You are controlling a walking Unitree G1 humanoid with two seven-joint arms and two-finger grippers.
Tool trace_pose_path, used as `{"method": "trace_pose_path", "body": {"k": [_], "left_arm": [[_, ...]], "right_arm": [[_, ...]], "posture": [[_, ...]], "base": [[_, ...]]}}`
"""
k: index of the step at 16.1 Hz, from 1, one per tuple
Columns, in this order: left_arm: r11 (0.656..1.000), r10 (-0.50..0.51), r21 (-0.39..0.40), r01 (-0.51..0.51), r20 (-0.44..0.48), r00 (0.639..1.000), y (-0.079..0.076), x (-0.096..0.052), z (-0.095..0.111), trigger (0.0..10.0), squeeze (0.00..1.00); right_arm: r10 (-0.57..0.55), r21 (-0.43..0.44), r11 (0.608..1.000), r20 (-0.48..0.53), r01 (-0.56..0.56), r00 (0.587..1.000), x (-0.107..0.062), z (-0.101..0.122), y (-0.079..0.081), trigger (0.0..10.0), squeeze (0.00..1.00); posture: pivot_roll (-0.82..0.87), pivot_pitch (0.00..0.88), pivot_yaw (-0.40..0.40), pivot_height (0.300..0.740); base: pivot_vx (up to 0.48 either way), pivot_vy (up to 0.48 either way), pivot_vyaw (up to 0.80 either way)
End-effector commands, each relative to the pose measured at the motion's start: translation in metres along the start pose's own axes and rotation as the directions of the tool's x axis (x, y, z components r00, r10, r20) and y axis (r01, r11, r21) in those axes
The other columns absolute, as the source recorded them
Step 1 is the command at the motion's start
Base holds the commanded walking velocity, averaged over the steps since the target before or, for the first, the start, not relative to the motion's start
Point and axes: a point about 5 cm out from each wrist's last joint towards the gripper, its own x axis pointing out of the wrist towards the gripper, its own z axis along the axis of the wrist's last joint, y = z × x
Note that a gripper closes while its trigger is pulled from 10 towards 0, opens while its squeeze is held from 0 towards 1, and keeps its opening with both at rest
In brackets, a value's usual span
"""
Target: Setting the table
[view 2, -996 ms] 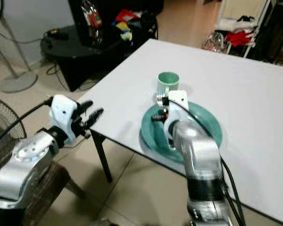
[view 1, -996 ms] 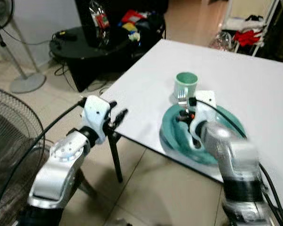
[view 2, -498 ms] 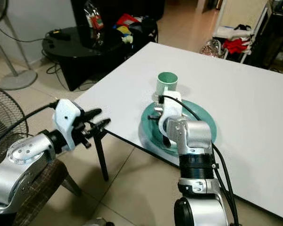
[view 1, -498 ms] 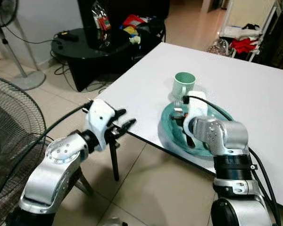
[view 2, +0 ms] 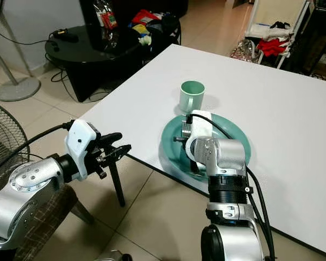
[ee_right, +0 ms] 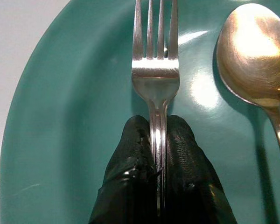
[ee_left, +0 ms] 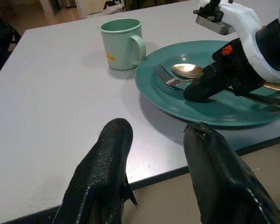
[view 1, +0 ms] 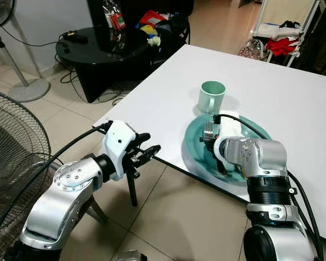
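Observation:
A teal plate lies near the front edge of the white table, with a mint green mug just behind it. On the plate a spoon rests beside a fork. My right gripper is shut on the fork's handle, low over the plate, with the tines toward the mug. My left gripper is open at the table's near left edge, left of the plate, with nothing between its fingers.
A black round table with clutter stands at the back left. A standing fan is close on my left. A rack with clothes is at the far right. The table's leg stands below my left gripper.
The whole view has barely shifted. My right gripper has brought the fork down closer to the plate. My left gripper has come nearer to the table's edge.

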Motion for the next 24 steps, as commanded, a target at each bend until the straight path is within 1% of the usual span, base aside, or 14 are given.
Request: {"method": "trace_pose_path", "body": {"k": [1,7,8,9,11,13,15,16,17,19,20,21,22,24], "left_arm": [[0.999,-0.022,0.028,0.021,0.009,1.0,-0.002,0.0,0.007,10.0,0.0],[0.999,-0.051,0.012,0.051,-0.02,0.999,-0.005,-0.002,0.003,10.0,0.0],[0.998,-0.06,0.01,0.061,-0.026,0.998,-0.005,-0.002,0.002,10.0,0.0],[0.997,-0.073,0.002,0.073,-0.037,0.997,-0.006,-0.003,0.002,10.0,0.0],[0.998,-0.068,-0.01,0.068,-0.051,0.996,-0.003,-0.004,0.001,10.0,0.0],[0.996,-0.089,-0.013,0.089,-0.079,0.993,-0.002,-0.006,-0.001,10.0,0.0],[0.995,-0.095,-0.017,0.094,-0.08,0.992,-0.002,-0.006,-0.001,10.0,0.0],[0.995,-0.096,-0.017,0.095,-0.08,0.992,-0.002,-0.006,-0.001,10.0,0.0],[0.996,-0.094,-0.019,0.093,-0.075,0.993,-0.001,-0.006,0.0,10.0,0.0],[0.996,-0.075,-0.047,0.073,-0.027,0.997,0.003,-0.007,0.007,10.0,0.0],[0.997,-0.06,-0.054,0.059,-0.01,0.998,0.004,-0.007,0.009,10.0,0.0],[0.998,-0.047,-0.05,0.047,-0.004,0.999,0.005,-0.009,0.01,10.0,0.0],[0.999,-0.028,-0.038,0.028,-0.002,1.0,0.006,-0.01,0.01,10.0,0.0],[0.999,0.0,-0.034,0.0,-0.005,1.0,0.007,-0.014,0.01,10.0,0.0]], "right_arm": [[-0.001,0.0,1.0,0.011,0.001,1.0,0.0,0.004,0.0,10.0,0.0],[-0.012,-0.022,1.0,-0.002,0.011,1.0,0.005,0.002,-0.001,10.0,0.0],[-0.017,-0.02,1.0,-0.005,0.017,1.0,0.006,0.001,-0.002,10.0,0.5],[-0.022,-0.017,1.0,-0.009,0.022,1.0,0.007,0.0,-0.003,10.0,0.83],[-0.023,-0.014,1.0,-0.01,0.023,1.0,0.008,0.0,-0.003,10.0,0.9],[-0.025,-0.009,1.0,-0.009,0.025,1.0,0.008,0.001,-0.004,10.0,0.92],[-0.023,0.0,1.0,0.003,0.023,1.0,0.004,0.004,-0.005,10.0,0.95],[-0.022,0.003,1.0,0.009,0.022,1.0,0.002,0.006,-0.005,10.0,0.95],[-0.015,0.004,1.0,0.028,0.015,1.0,-0.004,0.011,-0.004,10.0,0.95],[-0.02,-0.042,0.999,0.132,0.025,0.991,-0.033,0.027,-0.004,10.0,0.95],[-0.021,-0.07,0.997,0.19,0.035,0.982,-0.046,0.03,-0.005,10.0,0.95],[-0.006,-0.09,0.995,0.256,0.03,0.967,-0.058,0.03,-0.003,10.0,0.95],[0.021,-0.12,0.993,0.334,0.02,0.942,-0.067,0.03,-0.001,10.0,0.95],[0.038,-0.157,0.987,0.402,0.028,0.915,-0.081,0.02,0.002,10.0,0.95]], "posture": [[0.04,0.0,0.053,0.74],[0.05,0.0,0.052,0.74],[0.05,0.0,0.052,0.74],[0.05,0.0,0.053,0.74],[0.05,0.0,0.055,0.74],[0.04,0.0,0.058,0.74],[0.04,0.0,0.064,0.74],[0.04,0.0,0.064,0.74],[0.03,0.0,0.069,0.74],[0.02,0.0,0.082,0.74],[0.03,0.0,0.081,0.74],[0.04,0.0,0.08,0.74],[0.04,0.0,0.081,0.74],[0.04,0.0,0.088,0.74]], "base": [[0.0,0.0,0.0],[0.0,0.0,0.0],[0.0,0.0,0.0],[0.0,0.0,0.0],[0.0,0.0,0.0],[0.0,0.0,0.0],[0.0,0.0,0.0],[0.0,0.0,0.0],[0.0,0.0,0.0],[0.0,0.0,0.0],[0.0,0.0,0.0],[0.0,0.0,0.0],[0.0,0.0,0.0],[0.0,0.0,0.0]]}}
